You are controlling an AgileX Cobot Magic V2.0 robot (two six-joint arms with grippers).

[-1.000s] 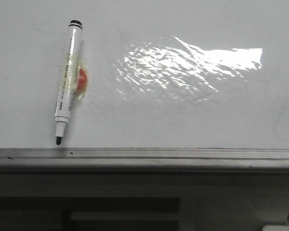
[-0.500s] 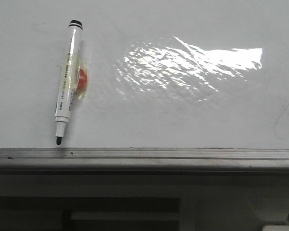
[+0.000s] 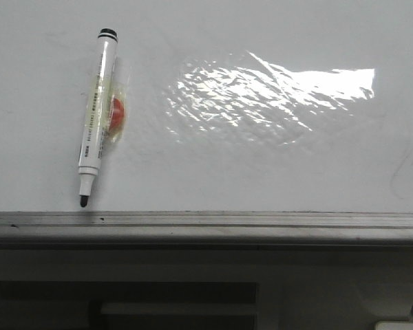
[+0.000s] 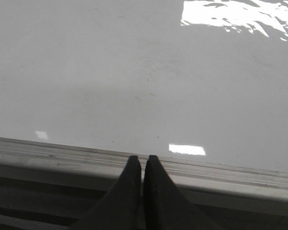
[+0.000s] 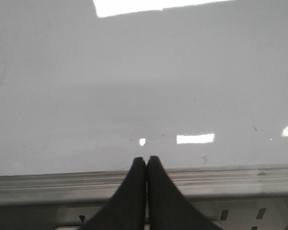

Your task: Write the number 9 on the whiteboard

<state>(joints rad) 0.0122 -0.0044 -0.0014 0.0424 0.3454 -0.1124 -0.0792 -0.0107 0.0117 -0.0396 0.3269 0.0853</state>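
The whiteboard (image 3: 261,172) fills the front view, glossy white, with a wrinkled glare patch (image 3: 261,96) and a grey metal edge rail (image 3: 206,223) along its near side. No number 9 shows on it. A white marker (image 3: 96,110) with a black tip lies on the board at the left, tip toward the rail, taped over an orange-red piece (image 3: 117,113). My left gripper (image 4: 142,158) is shut and empty over the rail (image 4: 62,153). My right gripper (image 5: 147,159) is shut and empty over the rail (image 5: 230,179). Neither gripper shows in the front view.
Below the rail in the front view is a dark frame with a slot (image 3: 172,306). A faint curved grey smudge (image 3: 399,168) marks the board at the right. A white corner (image 3: 399,324) shows at the bottom right.
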